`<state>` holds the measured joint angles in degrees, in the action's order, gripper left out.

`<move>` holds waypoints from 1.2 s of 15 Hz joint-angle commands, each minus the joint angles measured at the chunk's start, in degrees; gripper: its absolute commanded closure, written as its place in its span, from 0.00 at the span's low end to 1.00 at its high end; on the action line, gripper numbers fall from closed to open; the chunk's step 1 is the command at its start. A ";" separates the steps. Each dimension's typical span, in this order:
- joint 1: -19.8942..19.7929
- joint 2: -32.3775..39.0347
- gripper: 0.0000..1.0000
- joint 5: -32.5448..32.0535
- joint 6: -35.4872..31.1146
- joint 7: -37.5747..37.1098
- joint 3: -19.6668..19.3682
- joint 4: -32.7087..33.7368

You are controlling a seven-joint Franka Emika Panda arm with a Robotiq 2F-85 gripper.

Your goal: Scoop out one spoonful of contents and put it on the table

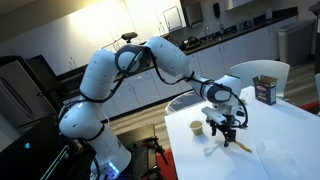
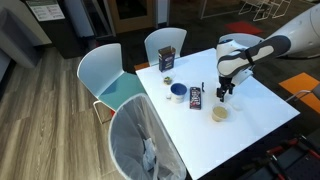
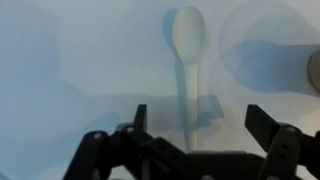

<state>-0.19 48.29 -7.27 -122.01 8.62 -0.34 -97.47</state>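
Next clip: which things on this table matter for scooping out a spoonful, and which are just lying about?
For the job: white spoon, flat on the table under the open gripper; tan cup nearby, probably what gets scooped from.
Lying about: tall dark box; blue round container; dark packet; the chairs.
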 commanded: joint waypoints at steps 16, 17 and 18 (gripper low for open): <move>0.08 -4.00 0.97 0.54 -0.56 -2.16 0.12 -5.09; 0.21 -6.34 0.97 0.67 -2.11 -3.24 0.04 -8.05; 0.41 -8.43 0.97 0.65 -3.38 -4.40 -0.04 -10.63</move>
<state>-0.21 47.56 -7.25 -122.14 7.29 -0.26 -99.14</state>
